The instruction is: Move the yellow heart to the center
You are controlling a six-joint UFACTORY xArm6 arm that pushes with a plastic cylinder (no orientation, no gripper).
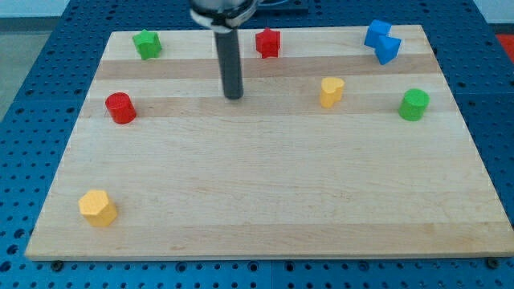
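Nothing done yet, by my read: the yellow heart (331, 91) sits upper right of centre, untouched. My tip (234, 96) stands well apart to its left, upper middle. No pincer here, only a rod. Whole push down-left remains.

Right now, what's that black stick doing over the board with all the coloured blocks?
That rod is a robot arm's pusher. My tip rests on the wooden board, touching no block. The yellow heart I'm meant to slide to the centre sits apart, toward the view's right of my tip. The red star lies between them, nearer the view's top.
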